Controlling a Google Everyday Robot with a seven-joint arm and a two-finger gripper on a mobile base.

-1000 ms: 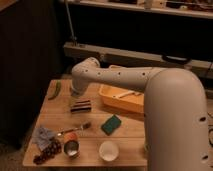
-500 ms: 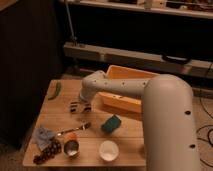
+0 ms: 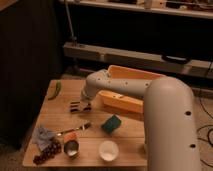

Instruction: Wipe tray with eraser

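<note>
The gripper (image 3: 87, 102) hangs low over the table, jaws spread, apparently set to pinch the eraser (image 3: 76, 106). The eraser lies flat just beside it, on the side away from the tray (image 3: 131, 74). Its long axis runs sideways, one end pointing toward the gripper.

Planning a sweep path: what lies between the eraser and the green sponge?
Only bare table, as the camera view shows; the gripper is down at the eraser.
</note>
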